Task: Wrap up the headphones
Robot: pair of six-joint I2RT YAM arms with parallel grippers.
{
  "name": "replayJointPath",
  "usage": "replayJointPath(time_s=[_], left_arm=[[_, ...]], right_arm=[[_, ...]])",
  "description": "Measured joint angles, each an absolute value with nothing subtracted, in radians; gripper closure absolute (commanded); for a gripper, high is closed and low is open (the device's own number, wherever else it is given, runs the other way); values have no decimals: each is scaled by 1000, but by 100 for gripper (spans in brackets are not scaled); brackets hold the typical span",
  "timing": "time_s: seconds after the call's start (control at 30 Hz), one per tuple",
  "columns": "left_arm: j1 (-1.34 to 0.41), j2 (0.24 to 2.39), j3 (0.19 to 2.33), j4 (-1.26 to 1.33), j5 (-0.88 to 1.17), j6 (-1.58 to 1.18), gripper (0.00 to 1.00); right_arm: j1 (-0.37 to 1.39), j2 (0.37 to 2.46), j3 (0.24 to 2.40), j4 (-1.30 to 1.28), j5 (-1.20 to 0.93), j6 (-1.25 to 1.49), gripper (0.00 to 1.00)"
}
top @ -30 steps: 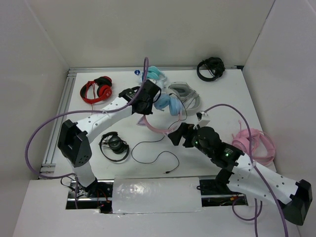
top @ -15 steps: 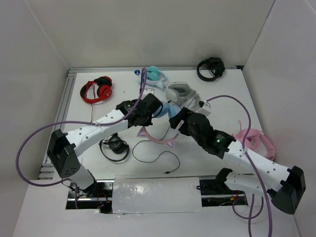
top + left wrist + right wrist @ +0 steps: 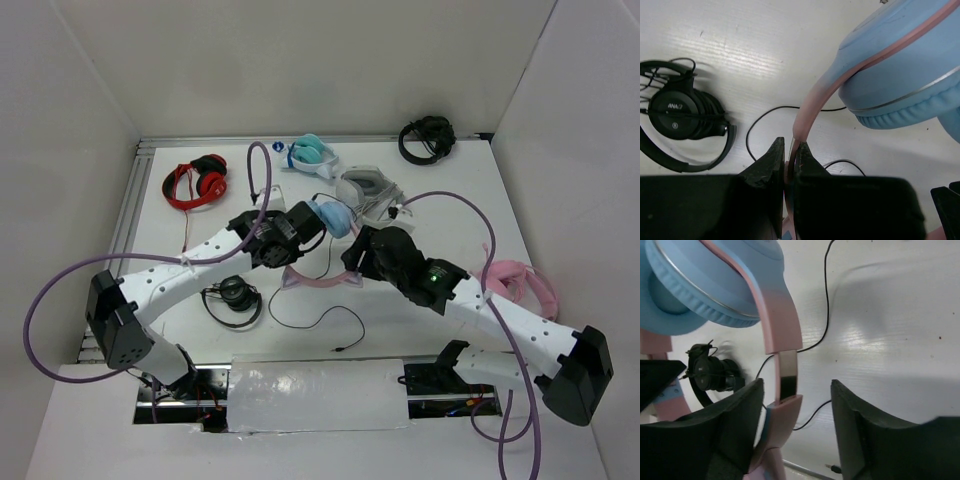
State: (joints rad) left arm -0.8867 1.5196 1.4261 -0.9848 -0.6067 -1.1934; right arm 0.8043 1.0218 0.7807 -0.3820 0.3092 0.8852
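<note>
The left gripper (image 3: pixel 791 150) is pinching the pink headband of the headphones (image 3: pixel 335 216) firmly and is holding them over the middle of the table (image 3: pixel 450 190). The right gripper (image 3: pixel 796 386) is closing its fingers, still apart, on both sides of the headband's other arm, not gripping it. The thin black cable (image 3: pixel 322 312) is lying in a loose curl on the table. In my judgement the wrapping is not yet begun, and all the winding is left.

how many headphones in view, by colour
red headphones: 1
black headphones: 2
teal-and-white headphones: 1
grey-white headphones: 1
all-pink headphones: 1
pink-and-blue headphones: 1
total: 7
</note>
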Motion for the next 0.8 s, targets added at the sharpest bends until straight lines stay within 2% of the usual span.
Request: replayJointPath(time_s=[0.13,0.2,0.3,0.33,0.37,0.43,0.53,0.57,0.63,0.7,0.73,0.8], left_arm=[[-919,1551,1436,-1069,-634,-1320,100],[-934,1571,1448,-1130,-653,-1388,100],[-956,1599,1470,-1221,-675,-1485,100],[-962,1608,1483,-1252,-676,-1515,100],[-966,1618,1498,-1279,-678,-1546,100],[-971,1626,1515,-1303,-677,-1578,100],[-978,1624,1523,-1309,-681,-1588,100],[-979,1623,1523,-1301,-683,-1575,100],[-981,1612,1514,-1259,-682,-1535,100],[-984,1580,1481,-1185,-683,-1468,100],[-985,1562,1462,-1158,-683,-1443,99],[-986,1521,1414,-1086,-675,-1395,95]], right_arm=[[807,1047,811,-386,309,867,46],[807,1069,834,-389,315,858,57],[807,1092,850,-389,321,846,66],[807,1098,850,-389,322,843,66],[807,1103,851,-389,322,841,62],[807,1113,852,-391,321,836,48],[807,1132,854,-390,314,817,44],[807,1142,854,-389,305,810,46],[807,1160,854,-384,289,793,63],[807,1179,855,-382,279,776,73],[807,1185,856,-380,277,777,84],[807,1198,863,-378,302,784,97]])
